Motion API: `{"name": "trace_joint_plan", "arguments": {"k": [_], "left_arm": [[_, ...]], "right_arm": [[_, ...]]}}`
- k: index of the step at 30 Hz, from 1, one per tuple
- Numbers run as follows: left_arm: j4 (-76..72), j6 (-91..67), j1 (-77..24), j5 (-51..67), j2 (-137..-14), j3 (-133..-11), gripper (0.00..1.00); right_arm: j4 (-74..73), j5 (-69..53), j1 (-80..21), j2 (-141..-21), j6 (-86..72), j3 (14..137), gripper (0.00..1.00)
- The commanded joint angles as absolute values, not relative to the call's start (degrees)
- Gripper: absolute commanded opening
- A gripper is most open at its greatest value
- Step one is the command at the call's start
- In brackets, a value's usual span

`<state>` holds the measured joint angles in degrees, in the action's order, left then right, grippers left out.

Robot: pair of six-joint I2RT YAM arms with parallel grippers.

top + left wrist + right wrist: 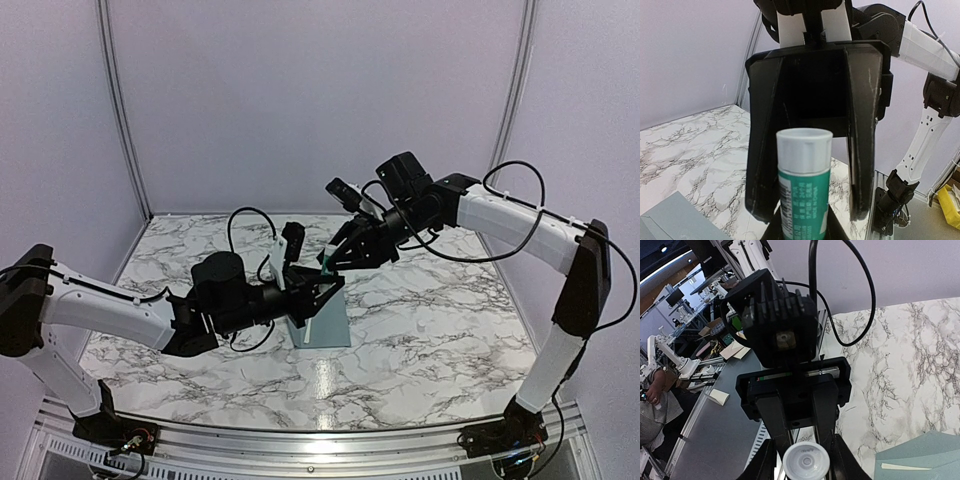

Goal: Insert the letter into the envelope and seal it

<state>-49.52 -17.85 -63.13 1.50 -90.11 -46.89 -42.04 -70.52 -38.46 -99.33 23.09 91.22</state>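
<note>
A green and white glue tube (805, 200) with a white cap (804, 147) hangs in the air between both grippers, above the grey-blue envelope (326, 322). My left gripper (322, 282) is shut on the tube's body. My right gripper (340, 258) faces it, jaws either side of the cap (806, 463), and a narrow gap shows on one side. The envelope lies flat on the marble, also in the left wrist view (675, 220) and the right wrist view (922, 452), where a pale strip (900, 466) shows on it. The letter is out of view but for its pale edge at the envelope's opening.
The marble table (440, 300) has grey walls at the back and both sides and an aluminium rail (300, 440) along its near edge. Black cables loop over both arms.
</note>
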Motion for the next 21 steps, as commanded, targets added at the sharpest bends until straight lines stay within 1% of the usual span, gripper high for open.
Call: {"name": "trace_joint_plan", "arguments": {"k": [1,8,15,18,20,21], "left_arm": [[-53.06,-18.52,-62.75,1.53,-90.79,-48.52,0.19],[-53.51,-18.85,-62.75,1.74,-91.48,-48.76,0.19],[-53.94,-19.28,-62.58,1.49,-91.67,-48.98,0.19],[-54.04,-19.33,-62.49,1.24,-91.67,-48.93,0.19],[-54.03,-19.49,-62.41,0.96,-91.75,-48.85,0.19],[-54.05,-19.72,-62.40,0.77,-91.81,-48.78,0.21]], "right_arm": [[-40.90,-71.43,-39.12,-99.82,22.15,91.35,0.29],[-40.52,-71.59,-39.37,-99.84,21.93,91.08,0.24],[-39.88,-71.06,-39.82,-99.93,21.27,90.32,0.24],[-39.66,-71.06,-39.78,-100.10,21.01,90.27,0.18],[-39.54,-71.46,-39.84,-100.09,20.88,90.33,0.10],[-39.47,-71.68,-39.86,-100.06,20.83,90.46,0.05]]}}
